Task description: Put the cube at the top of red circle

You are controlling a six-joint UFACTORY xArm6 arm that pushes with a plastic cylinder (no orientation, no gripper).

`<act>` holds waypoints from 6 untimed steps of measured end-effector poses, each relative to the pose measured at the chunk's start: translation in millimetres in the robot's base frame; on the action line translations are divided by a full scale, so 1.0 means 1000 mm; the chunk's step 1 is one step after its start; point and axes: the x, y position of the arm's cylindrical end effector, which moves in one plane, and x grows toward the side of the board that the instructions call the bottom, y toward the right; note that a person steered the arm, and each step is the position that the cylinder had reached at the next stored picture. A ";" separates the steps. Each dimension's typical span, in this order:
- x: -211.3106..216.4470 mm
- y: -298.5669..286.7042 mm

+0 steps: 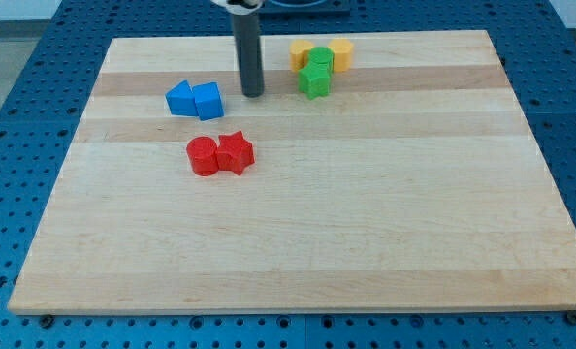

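Note:
My tip (pixel 253 94) rests on the board near the view's top, just right of the blue pair. The blue cube (pixel 208 101) sits touching a second blue block (pixel 181 98) on its left. The red circle (pixel 203 155) lies below them, touching a red star (pixel 235 152) on its right. The cube is above the red circle and apart from it by a clear gap. The tip is right of the cube and slightly above it, not touching it.
A cluster stands at the view's top: two yellow blocks (pixel 302 52) (pixel 341 53), a green circle-like block (pixel 320 58) and a green star (pixel 315 80). The wooden board (pixel 366 223) lies on a blue perforated table.

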 end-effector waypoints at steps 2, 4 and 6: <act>-0.025 -0.043; 0.018 -0.045; 0.053 -0.045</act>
